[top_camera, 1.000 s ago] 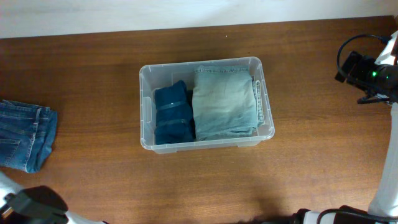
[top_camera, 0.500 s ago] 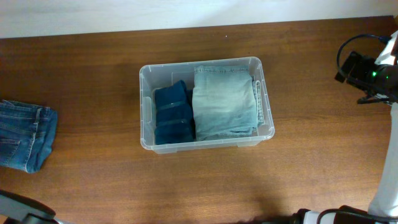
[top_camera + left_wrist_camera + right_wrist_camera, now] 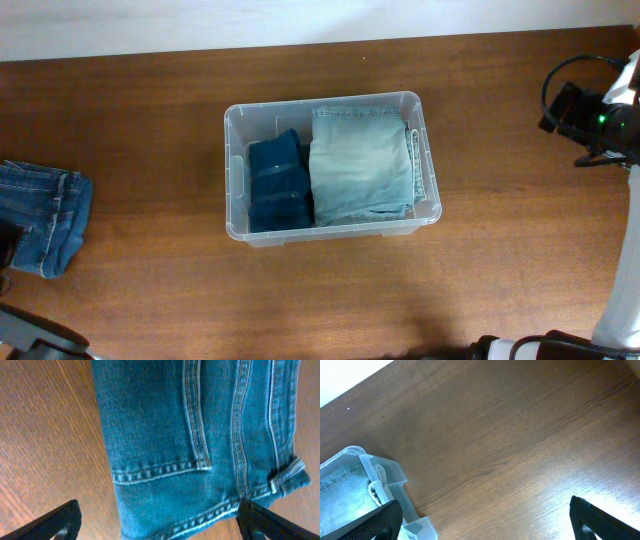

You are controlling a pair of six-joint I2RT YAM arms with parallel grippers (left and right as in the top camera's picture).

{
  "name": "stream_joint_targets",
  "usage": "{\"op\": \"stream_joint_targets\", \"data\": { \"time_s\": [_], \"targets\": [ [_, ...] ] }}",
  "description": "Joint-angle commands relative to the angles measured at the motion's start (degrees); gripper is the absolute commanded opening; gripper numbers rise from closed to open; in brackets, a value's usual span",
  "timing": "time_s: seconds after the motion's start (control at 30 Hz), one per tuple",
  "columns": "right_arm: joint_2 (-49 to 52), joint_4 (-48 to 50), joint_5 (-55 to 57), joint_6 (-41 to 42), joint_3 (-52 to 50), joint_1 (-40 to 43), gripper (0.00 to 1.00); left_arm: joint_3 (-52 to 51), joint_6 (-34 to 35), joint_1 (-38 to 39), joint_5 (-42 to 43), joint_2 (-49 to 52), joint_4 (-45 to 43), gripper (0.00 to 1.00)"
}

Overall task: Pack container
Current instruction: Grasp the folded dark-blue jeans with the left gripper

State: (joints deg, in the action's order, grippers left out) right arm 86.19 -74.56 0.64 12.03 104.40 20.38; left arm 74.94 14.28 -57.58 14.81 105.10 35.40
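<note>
The clear container (image 3: pixel 232 170) stands mid-table with folded dark blue jeans (image 3: pixel 277 185) on its left side and folded light blue jeans (image 3: pixel 360 165) filling the rest. A third, mid-blue pair of jeans (image 3: pixel 45 215) lies loose at the table's left edge. My left gripper (image 3: pixel 157 527) hovers open over that pair (image 3: pixel 200 435), its black fingers (image 3: pixel 55 522) standing wide on either side of the hem, holding nothing. My right gripper (image 3: pixel 485 525) is open over bare wood, right of the container's corner (image 3: pixel 385 480).
The right arm (image 3: pixel 590 115) sits at the table's right edge with its cables. A pale wall runs along the table's far edge. Part of the left arm (image 3: pixel 40 340) shows at the bottom-left corner.
The left arm's dark bulk still shows at the bottom-left corner, and a dark bit of it now shows at the loose jeans' near edge. The right arm and container have not moved.
</note>
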Motion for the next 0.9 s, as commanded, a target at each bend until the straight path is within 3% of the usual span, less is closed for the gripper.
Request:
{"op": "stream_joint_targets", "data": {
  "time_s": [0.0,0.87],
  "targets": [
    [0.07,0.15,0.48,0.22,0.02,0.28,0.99,-0.76,3.74,-0.35,1.09,-0.22,-1.36,0.99],
    [0.07,0.15,0.48,0.22,0.02,0.28,0.99,-0.76,3.67,-0.31,0.55,13.51,-11.54,0.99]
  ]
}}
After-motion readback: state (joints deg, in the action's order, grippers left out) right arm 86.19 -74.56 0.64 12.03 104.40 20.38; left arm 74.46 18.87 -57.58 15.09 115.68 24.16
